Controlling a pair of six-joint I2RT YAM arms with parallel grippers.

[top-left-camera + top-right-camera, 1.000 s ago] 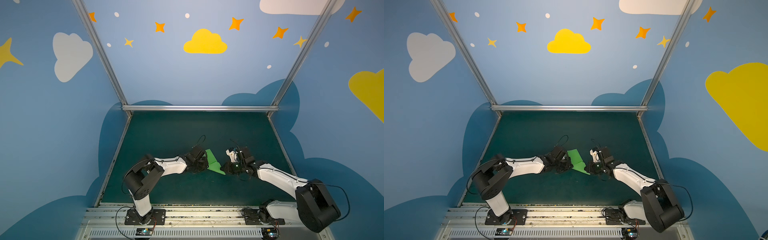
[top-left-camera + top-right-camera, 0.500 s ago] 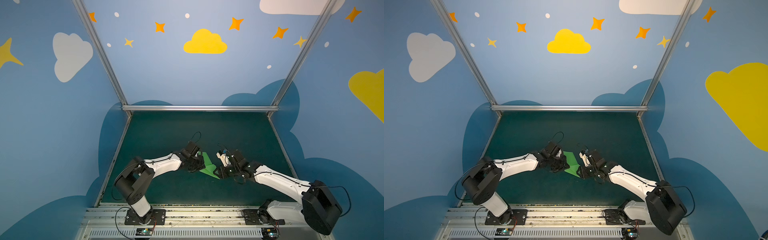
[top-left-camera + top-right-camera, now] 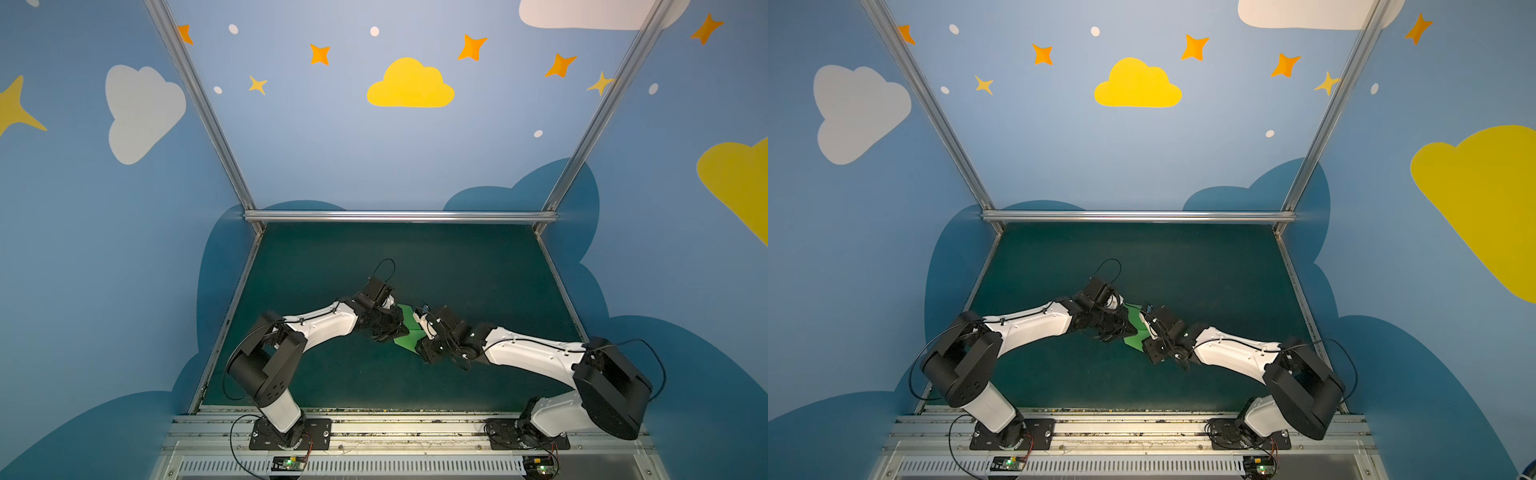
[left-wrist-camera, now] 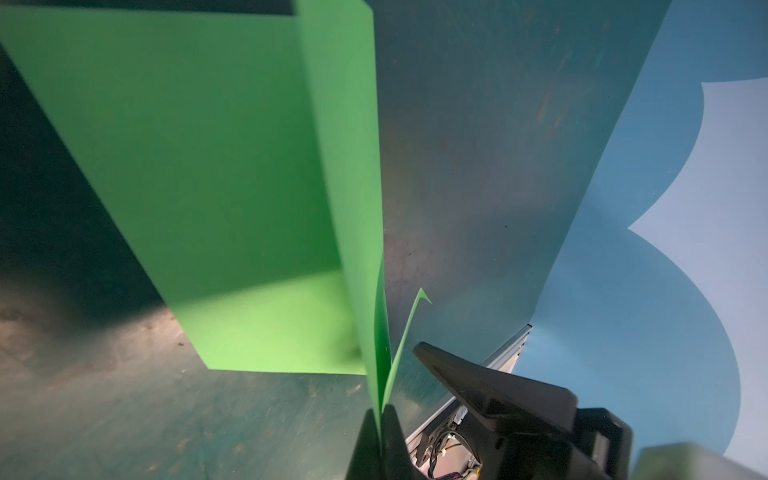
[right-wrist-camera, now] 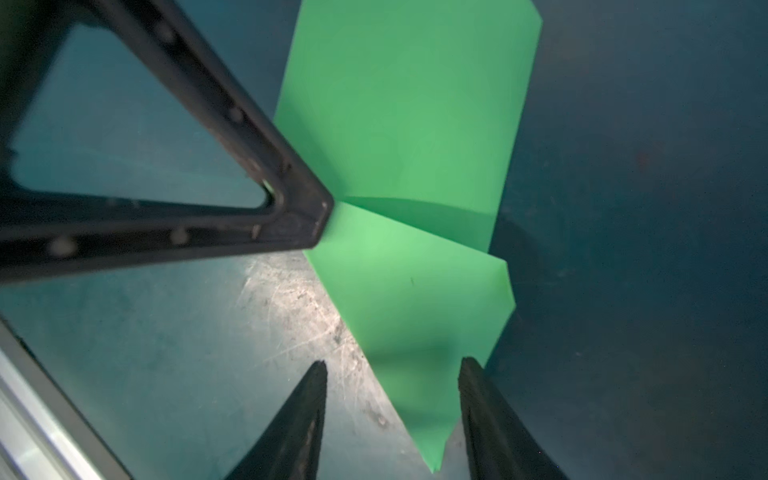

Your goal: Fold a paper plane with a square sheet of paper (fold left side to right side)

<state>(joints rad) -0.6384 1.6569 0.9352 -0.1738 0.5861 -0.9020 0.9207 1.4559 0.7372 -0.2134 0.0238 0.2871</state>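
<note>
Plane (image 3: 406, 334), green paper: crease step in hand

Plane is resting on the middle of the mat (image 3: 415, 266), between both arms, one wing lying flat and the middle fold standing upright. Left claw (image 4: 380, 411) is pinching that upright fold, jaws closed on the paper. Right claw (image 5: 393, 363) is hovering open, jaws straddling the pointed end without clamping it. Handling, by judgement: right claw is needing a low approach, pressing along the crease from the point outward while left claw is anchoring. Thin paper is likely skewing or tearing under any hard tug.
</note>
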